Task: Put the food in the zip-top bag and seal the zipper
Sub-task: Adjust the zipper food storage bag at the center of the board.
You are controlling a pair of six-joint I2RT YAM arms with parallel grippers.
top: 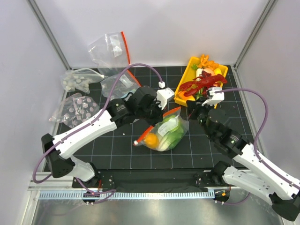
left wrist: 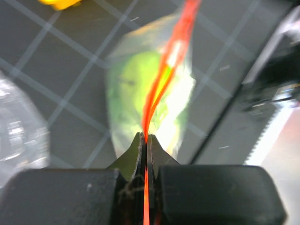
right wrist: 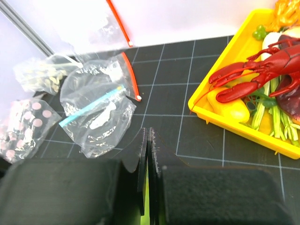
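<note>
Left gripper: the left gripper (left wrist: 145,138) is pressed closed on the zipper (left wrist: 168,61), with the red-orange strip running straight out between its tips.
Right gripper: the right gripper (right wrist: 148,136) has its jaws pressed together at the far right end of the bag's mouth. A sliver of green shows low between them, and I cannot tell whether any film is pinched.
Key relation: the strip's long axis runs on a diagonal from near left to far right. From the left gripper, the stretch ahead leads far and right, towards the right gripper. The left arm is the one on the strip.
Seal: the strip seems to gape slightly just ahead of the tips, so I judge that part is not yet closed.
Zip-top bag: the zip-top bag (top: 168,129) lies mid-table between the two arms.
Bag contents: the lettuce (top: 174,134) and the yellow-orange piece (top: 151,139) are inside. I cannot pick out a round green fruit.
Yellow tray: the yellow tray (top: 183,84) sits just beyond the bag, to the far right, and holds the red lobster (right wrist: 262,70) with other toys.
Other bags: spare bags (right wrist: 98,112) lie far left, well apart.
</note>
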